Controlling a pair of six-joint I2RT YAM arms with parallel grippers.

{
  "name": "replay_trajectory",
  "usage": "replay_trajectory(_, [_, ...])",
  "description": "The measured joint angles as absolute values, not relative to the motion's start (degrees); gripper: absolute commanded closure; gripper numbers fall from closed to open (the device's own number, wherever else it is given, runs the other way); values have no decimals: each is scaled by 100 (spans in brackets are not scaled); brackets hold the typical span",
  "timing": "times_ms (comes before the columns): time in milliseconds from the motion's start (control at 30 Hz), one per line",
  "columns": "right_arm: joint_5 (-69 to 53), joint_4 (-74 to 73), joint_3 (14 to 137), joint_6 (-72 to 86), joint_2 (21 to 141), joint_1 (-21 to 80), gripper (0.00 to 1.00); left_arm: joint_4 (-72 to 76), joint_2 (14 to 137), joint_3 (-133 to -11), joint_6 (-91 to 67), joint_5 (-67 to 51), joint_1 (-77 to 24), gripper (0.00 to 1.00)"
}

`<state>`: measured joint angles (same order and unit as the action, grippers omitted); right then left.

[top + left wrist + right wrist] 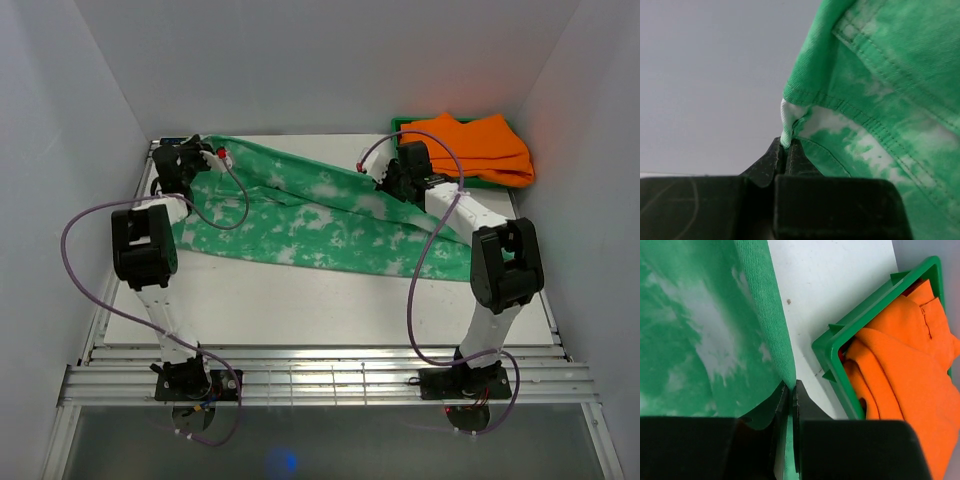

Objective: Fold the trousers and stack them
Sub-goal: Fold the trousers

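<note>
Top external view showed the trousers (pixel 300 215) spread over the far half of the bench (pixel 320 305), with the long axis running from the upper left of the frame down toward the right of centre. The left pincer (pixel 217 156) was at the upper left end of the cloth and the right pincer (pixel 384 184) was partway along the upper edge, with cloth running on past it to the right, so each arm was nearest to its own end and most of the garment lay between them. The upper edge looked drawn in a quite straight line from one pincer to the other, while the lower part rested on the bench. In the left wrist view the jaws were pressed together on a stitched corner of the green cloth, where a white inner edge showed. In the right wrist view the jaws were also clamped on a thin edge of the same cloth. I could not tell which end was the waist and which the leg hems. A green crate (pixel 404 124) with orange garments (pixel 480 148) stood in the upper right, just beside the right pincer. By my judgement the fold must bring the held far edge across this long axis toward the near edge, with both grips kept tight.
</note>
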<state>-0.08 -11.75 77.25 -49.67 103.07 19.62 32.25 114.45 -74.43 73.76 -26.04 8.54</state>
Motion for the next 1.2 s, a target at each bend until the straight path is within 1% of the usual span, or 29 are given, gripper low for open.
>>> replay_trajectory(133, [5,-976,8040,-4974,10742,1898,92,4311,12481,-7822,7404,-2265,722,100])
replay_trajectory(233, [-1,-934,8237,-4991,10962,1898,92,5153,12945,-7756,7441,-2045,698,100])
replay_trajectory(367, [-10,-923,8318,-4991,11074,1896,92,6049,12986,-7144,7231,-1852,711,100])
replay_trajectory(433, [-12,-917,8318,-4993,11074,1898,92,6246,12986,-7019,6995,-1750,714,100])
replay_trajectory(533, [10,-836,8318,-4998,11074,1898,92,6377,12954,-7039,6528,-1634,714,100])
replay_trajectory(700, [21,-548,8318,-4976,11052,1927,92,6460,12921,-7537,5673,-1435,711,100])
replay_trajectory(833, [-49,-615,8256,-4967,10794,1949,92,6458,12499,-7347,5238,-1516,755,100])
replay_trajectory(933, [-231,-727,7915,-5041,10283,1935,92,6475,11771,-6582,5155,-1922,926,100])
replay_trajectory(1100, [-722,-913,7146,-5371,9452,1927,92,6173,10455,-5168,5216,-3131,1516,100])
replay_trajectory(1200, [-1007,-1041,6768,-5594,9288,1942,92,5771,10025,-4681,5360,-3830,1885,100])
